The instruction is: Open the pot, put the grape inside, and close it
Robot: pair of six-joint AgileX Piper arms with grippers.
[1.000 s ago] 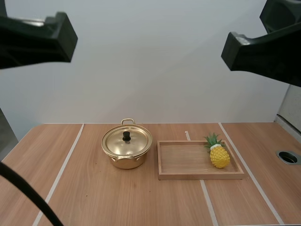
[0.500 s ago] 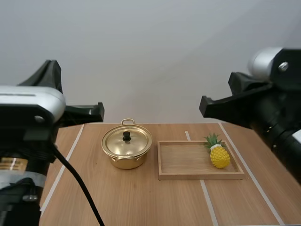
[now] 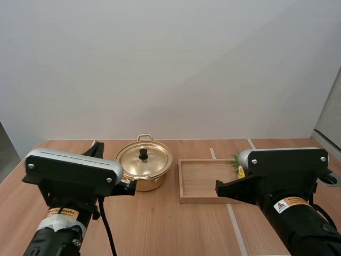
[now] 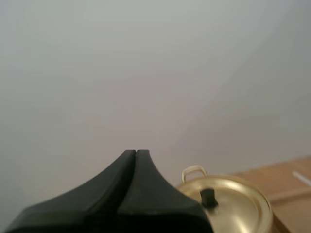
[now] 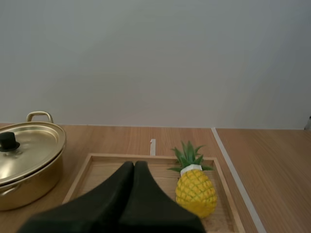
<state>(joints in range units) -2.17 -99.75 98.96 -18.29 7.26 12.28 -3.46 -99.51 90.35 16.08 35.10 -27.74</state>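
Two grippers were nearest to the cameras, and both were empty. The left gripper point(image 4: 136, 153) had its fingers pressed together as one dark wedge and pointed level at the wall, left of the pot point(image 3: 143, 183). The right gripper point(image 5: 134, 165) was closed in the same way on nothing, well above the table before the wooden tray point(image 5: 97, 170). Farther on the table point(image 3: 176, 224), the golden pot stood with its lid point(image 3: 154, 160) on and the black knob point(image 3: 143, 154) upright in the middle. Just beside it the tray held one fruit at its right end, a yellow pineapple point(image 5: 196, 191); I saw no grape. I judged the risk to be this: closed fingers could not take the knob and might push the pot aside, and the right arm had only the pineapple to pick.
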